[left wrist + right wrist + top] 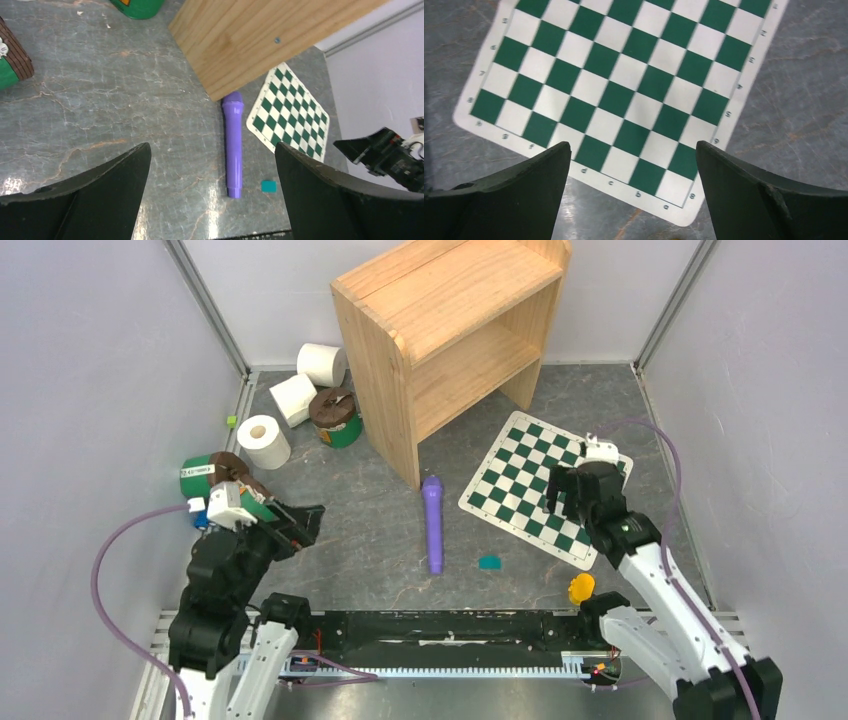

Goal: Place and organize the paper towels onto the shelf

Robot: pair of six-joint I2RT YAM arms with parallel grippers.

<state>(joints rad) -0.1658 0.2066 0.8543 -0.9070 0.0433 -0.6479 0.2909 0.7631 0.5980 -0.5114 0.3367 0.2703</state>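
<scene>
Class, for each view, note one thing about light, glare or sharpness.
Top external: even, soft light, sharp throughout, only a soft shadow under the shelf. Left wrist: a pale sheen on the table at lower left. Right wrist: the checkered board looks slightly soft, with a bright glint on the table below it.

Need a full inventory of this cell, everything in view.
paper towels: three, white, far left, beside the shelf
shelf: one, light wood, far centre, nothing on it
green canisters: at least two, green with brown lids, one upright by the shelf, one lying near the left arm
checkered board: one, green and white, flat, right
purple cylinder: one, purple, lying centre
teal piece: one, teal, right of the cylinder
lime cube: one, left wall
yellow object: one, by the right base
left arm: black, jaws open, empty
right arm: black, over the board, jaws open, empty
</scene>
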